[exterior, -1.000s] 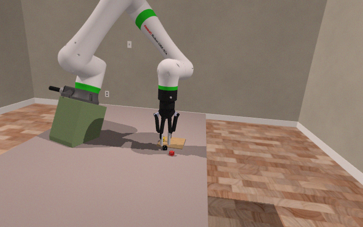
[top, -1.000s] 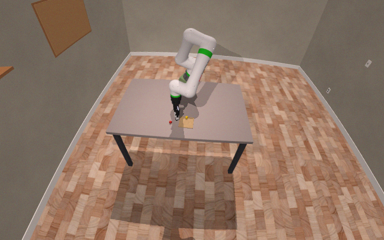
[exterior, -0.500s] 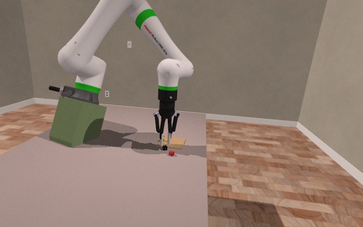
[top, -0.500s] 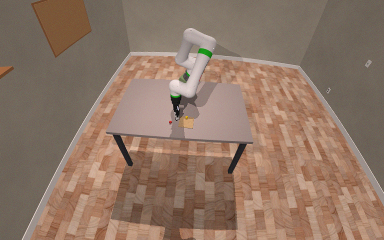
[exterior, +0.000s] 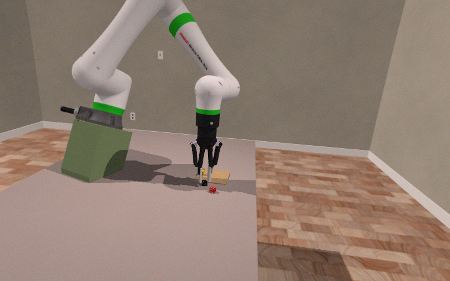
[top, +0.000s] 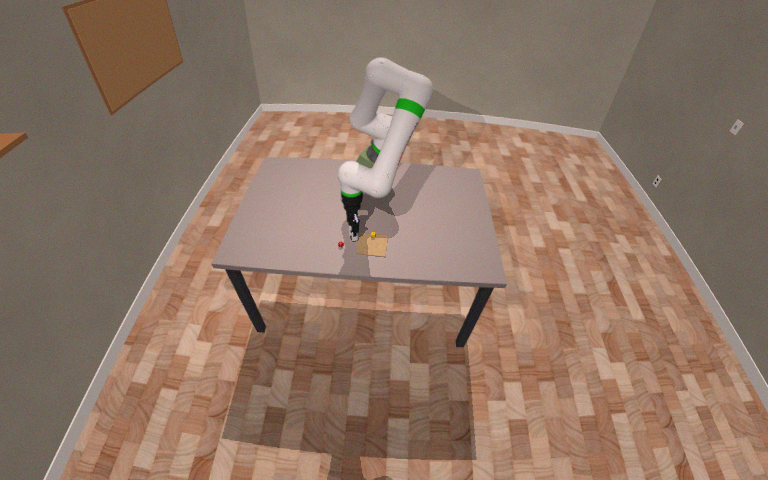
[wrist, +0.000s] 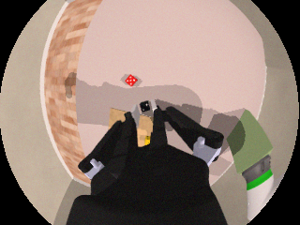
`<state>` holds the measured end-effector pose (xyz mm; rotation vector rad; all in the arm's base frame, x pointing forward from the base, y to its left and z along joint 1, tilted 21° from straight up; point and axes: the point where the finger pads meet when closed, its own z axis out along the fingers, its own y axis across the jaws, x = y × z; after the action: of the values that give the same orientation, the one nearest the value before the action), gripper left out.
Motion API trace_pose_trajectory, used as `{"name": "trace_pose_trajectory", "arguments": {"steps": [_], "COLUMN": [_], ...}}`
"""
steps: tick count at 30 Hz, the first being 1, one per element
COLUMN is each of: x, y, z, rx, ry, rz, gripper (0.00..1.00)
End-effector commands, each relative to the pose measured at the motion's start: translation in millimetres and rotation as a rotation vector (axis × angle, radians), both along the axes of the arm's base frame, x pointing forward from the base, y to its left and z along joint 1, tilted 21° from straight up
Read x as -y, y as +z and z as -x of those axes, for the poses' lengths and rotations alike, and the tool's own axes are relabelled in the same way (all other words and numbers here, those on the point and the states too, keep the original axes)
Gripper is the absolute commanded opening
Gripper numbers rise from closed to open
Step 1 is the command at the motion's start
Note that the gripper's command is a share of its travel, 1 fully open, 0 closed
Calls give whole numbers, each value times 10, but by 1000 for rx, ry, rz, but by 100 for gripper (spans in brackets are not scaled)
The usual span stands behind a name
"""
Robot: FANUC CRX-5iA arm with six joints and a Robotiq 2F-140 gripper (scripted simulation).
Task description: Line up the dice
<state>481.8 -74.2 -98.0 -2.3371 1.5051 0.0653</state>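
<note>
A thin wooden mat point(top: 378, 248) point(exterior: 222, 177) point(wrist: 116, 117) lies flat on the table. A yellow die point(top: 372, 234) point(exterior: 203, 171) point(wrist: 147, 140) is on the mat near its base-side edge. A red die point(top: 340, 244) point(exterior: 212, 189) point(wrist: 131, 80) stands on the table off the mat; its top seems to show five. A black die point(exterior: 204, 182) point(wrist: 145, 106) is on the table beside the mat; it is hidden in the top view. My gripper point(top: 353, 238) point(exterior: 205, 180) point(wrist: 144, 107) points down, partly open, with its fingertips low around or just above the black die, not clamped on it. The black and yellow numbers are unclear.
The green base block point(exterior: 95, 149) point(wrist: 250, 141) with the arm's foot stands at the back of the table point(top: 293, 214). The table's front edge runs beyond the mat. The arm's shadow falls over the black die and part of the mat.
</note>
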Motion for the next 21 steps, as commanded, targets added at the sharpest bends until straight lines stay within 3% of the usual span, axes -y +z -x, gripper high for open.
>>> {"name": "trace_pose_trajectory", "arguments": {"steps": [1,21], "x": [-13,-49], "y": [-43,-148], "z": [-9,-26], "rx": [0,0], "ry": [0,0], "rz": [0,0], "gripper": [21,21]}}
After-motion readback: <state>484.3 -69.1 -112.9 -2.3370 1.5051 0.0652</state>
